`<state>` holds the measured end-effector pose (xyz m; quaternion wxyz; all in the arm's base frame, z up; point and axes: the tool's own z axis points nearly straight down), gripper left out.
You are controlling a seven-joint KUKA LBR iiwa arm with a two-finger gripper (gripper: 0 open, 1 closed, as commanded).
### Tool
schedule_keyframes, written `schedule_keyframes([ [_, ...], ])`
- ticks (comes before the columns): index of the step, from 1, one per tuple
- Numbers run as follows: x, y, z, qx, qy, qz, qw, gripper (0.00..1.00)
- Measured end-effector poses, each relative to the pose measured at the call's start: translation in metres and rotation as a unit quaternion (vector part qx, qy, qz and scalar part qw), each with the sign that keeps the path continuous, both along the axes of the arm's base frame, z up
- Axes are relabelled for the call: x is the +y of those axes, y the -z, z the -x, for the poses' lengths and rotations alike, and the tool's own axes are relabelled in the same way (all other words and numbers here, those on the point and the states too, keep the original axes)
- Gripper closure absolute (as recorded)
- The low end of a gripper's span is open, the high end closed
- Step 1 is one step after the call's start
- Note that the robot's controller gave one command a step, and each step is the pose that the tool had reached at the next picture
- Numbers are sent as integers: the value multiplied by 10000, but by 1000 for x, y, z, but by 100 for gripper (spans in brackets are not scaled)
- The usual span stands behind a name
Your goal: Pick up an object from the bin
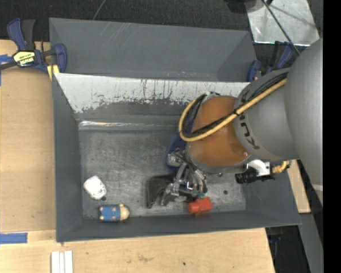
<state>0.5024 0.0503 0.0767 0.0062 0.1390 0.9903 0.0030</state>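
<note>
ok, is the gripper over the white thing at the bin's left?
No, the gripper sits by the black thing and the red thing, well right of the white thing.

The gripper [184, 191] partly covers a black thing [157, 190].

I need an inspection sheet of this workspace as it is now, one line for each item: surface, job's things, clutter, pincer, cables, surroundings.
Surface: grey metal bin, floor scuffed, far wall streaked with scratches.
Job's things: black object and red object lie at the front middle of the floor, nearest the pincer.
Clutter: white rounded object and blue-and-yellow object at the front left, apart from each other.
Grippers: pincer is low in the bin, between the black object and the red object.
Cables: yellow cable loops around the orange wrist cover.
Surroundings: wooden table with blue tape, blue clamp at the top left, cables on the dark floor above.
</note>
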Motion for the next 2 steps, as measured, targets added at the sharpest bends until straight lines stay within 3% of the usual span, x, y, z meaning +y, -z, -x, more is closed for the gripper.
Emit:
schedule_keyframes([
  [1, 1, -1, -2, -49, -1, -10, 10000, 100],
  [2, -5, -128, 8, 42, -293, 24, 9996, 100],
])
